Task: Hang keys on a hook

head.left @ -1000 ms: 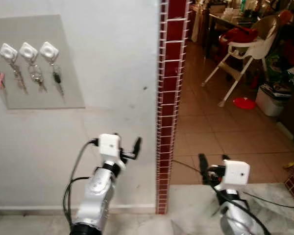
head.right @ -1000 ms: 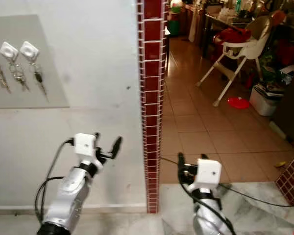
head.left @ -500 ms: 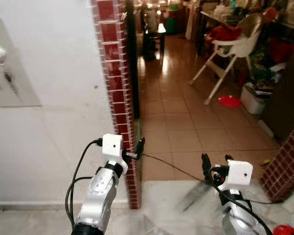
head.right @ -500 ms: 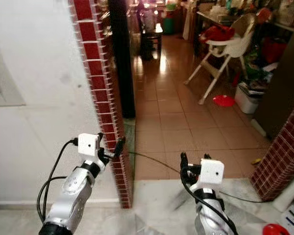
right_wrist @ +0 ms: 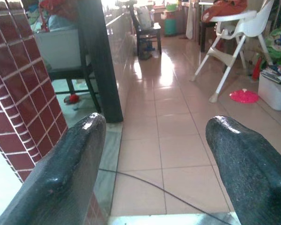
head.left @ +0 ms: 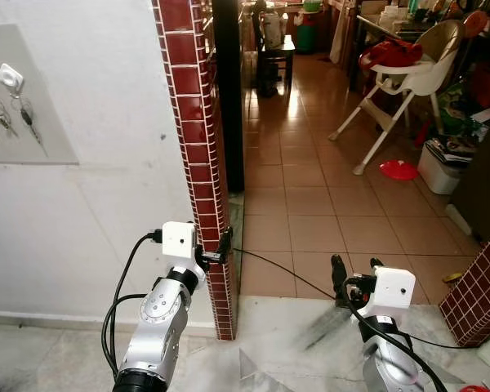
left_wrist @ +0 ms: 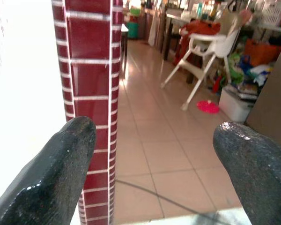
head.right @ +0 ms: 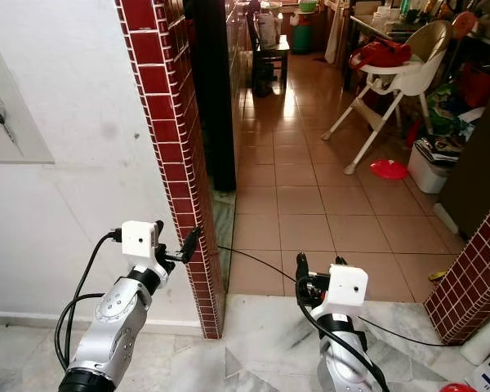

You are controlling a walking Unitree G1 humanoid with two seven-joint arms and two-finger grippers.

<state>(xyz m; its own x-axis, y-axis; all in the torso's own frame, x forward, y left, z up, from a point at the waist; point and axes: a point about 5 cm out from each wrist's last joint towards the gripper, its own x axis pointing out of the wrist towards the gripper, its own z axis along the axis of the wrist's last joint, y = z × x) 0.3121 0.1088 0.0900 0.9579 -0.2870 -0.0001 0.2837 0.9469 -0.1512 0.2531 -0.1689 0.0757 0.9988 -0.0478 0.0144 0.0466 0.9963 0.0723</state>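
From the head camera, a dark red tiled pillar edge point(head.left: 198, 155) stands at the end of a white wall point(head.left: 90, 204). Left of the pillar, a grey panel point(head.left: 28, 131) on the wall carries white square hooks point(head.left: 11, 77) with bunches of metal keys point(head.left: 28, 118) hanging from them. The left gripper point(head.left: 215, 249) sits just in front of the pillar's lower tiles, empty. Right of the pillar, the right gripper point(head.left: 353, 279) is in front of a black cable point(head.left: 286, 273) on the brown tiled floor point(head.left: 310, 204). Farther right stand a white high chair with a red cushion point(head.left: 404, 77) and a red round dish point(head.left: 400, 170).

In the left wrist view, its black fingers point(left_wrist: 56, 173) stand wide apart, the pillar close ahead.

In the right wrist view, its fingers point(right_wrist: 243, 164) stand apart, holding nothing
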